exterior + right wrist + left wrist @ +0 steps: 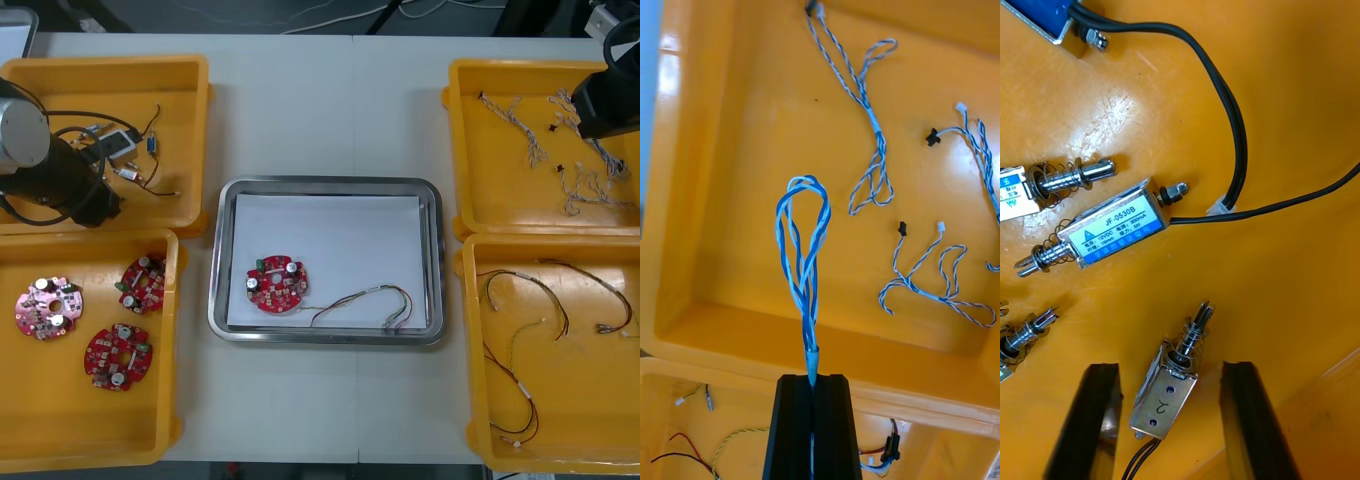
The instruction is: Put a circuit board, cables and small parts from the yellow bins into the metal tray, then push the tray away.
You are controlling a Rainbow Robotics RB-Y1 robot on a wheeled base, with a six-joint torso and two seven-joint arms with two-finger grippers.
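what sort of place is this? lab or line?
Likely a lab kitting bench: yellow bins sorting parts by kind, a metal tray collecting one set, the right gripper holding a blue and white cable over its bin, left gripper open around a small metal part.

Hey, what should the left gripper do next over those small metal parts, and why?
Probably close the left gripper: its open fingers stand either side of a small metal part lying in the yellow bin, so a pinch should take it. The metal tray has no such part; the right gripper is shut on a blue and white cable.
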